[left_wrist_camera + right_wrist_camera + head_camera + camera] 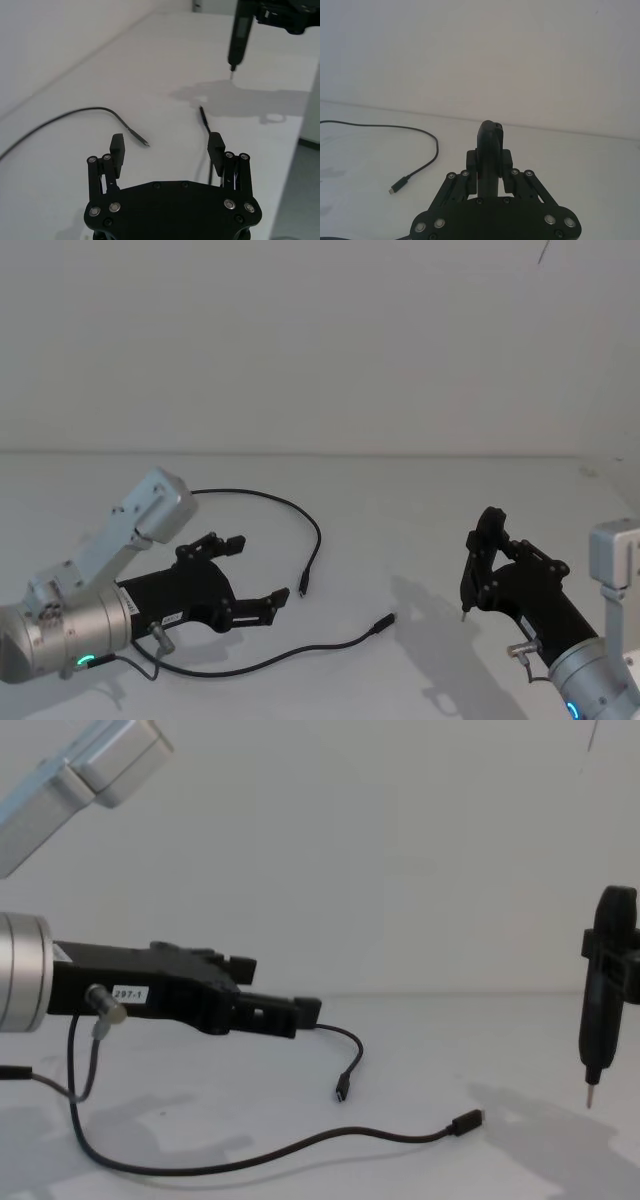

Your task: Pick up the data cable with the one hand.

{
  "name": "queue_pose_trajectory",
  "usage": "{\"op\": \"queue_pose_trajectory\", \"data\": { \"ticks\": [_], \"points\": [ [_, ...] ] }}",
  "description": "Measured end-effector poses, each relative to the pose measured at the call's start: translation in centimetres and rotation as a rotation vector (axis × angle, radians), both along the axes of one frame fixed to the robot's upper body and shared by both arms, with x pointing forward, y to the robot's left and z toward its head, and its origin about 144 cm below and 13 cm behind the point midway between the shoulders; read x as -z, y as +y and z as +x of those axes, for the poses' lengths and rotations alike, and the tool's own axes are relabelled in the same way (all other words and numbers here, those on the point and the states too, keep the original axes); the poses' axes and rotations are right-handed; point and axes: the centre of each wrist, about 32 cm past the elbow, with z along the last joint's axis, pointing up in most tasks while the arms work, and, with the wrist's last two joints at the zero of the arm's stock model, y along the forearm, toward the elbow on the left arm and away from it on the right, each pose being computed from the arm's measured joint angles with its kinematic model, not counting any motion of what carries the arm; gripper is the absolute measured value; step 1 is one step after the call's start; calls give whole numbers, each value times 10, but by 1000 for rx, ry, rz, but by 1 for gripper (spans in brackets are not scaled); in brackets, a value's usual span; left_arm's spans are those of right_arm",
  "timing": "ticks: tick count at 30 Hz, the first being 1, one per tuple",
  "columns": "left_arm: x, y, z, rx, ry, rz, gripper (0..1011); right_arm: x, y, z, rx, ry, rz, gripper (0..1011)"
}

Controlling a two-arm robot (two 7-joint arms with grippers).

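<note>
Now | left hand (262,568) released, near data cable (384,622) | right hand (488,558) grasping pointed tool (598,1000), well apart

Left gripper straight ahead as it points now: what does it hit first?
Likely the bare table between the data cable's two plug ends; the open left gripper tilts slightly down. Depth unclear.

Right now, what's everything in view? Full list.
table: 1, white, under everything
cable: 1, black, lying loose on it, both plugs free
tool: 1, dark with a metal tip, upright, at right
grey wire: 1, grey with a silver plug, hanging at left
left gripper: 1, black, open, above the cable, holding nothing
right gripper: 1, black, shut on the tool
</note>
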Motion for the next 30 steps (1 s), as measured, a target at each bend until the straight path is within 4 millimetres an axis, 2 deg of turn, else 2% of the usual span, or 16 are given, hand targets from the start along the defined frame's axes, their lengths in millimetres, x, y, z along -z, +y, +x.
{"op": "queue_pose_trajectory", "data": {
  "ticks": [14, 30],
  "points": [
    [-9, -6, 24, 99, 198, 47, 1001, 0, 0, 0, 0, 0, 0, 279],
    [-4, -32, 46, 127, 312, 119, 1001, 0, 0, 0, 0, 0, 0, 279]
  ]
}}
